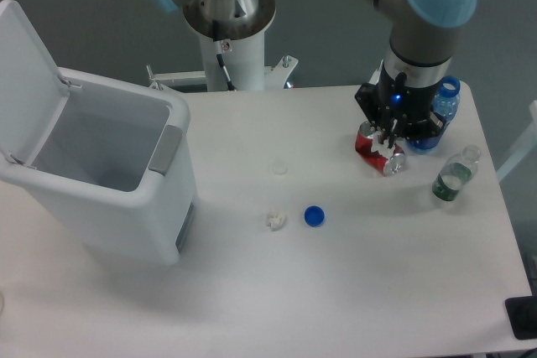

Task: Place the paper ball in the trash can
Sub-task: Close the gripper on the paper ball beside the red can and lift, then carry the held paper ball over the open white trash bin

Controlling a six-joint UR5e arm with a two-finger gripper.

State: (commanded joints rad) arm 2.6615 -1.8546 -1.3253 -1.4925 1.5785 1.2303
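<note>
The paper ball (pixel 275 220), small, white and crumpled, lies on the table near the middle, right of the trash can. The trash can (pixel 117 178) is a large white bin on the left, with its flip lid (pixel 25 73) raised and its inside visible. My gripper (pixel 390 137) points down at the far right of the table, well away from the paper ball. Its dark fingers hang right over a crushed red can (pixel 377 155). The fingertips overlap the can, so the gap between them is unclear.
A blue bottle cap (pixel 315 216) sits just right of the paper ball. A white cap (pixel 279 168) lies further back. A blue-capped bottle (pixel 443 111) stands behind the gripper, and a clear bottle (pixel 453 176) stands near the right edge. The robot base (pixel 228 35) stands at the back.
</note>
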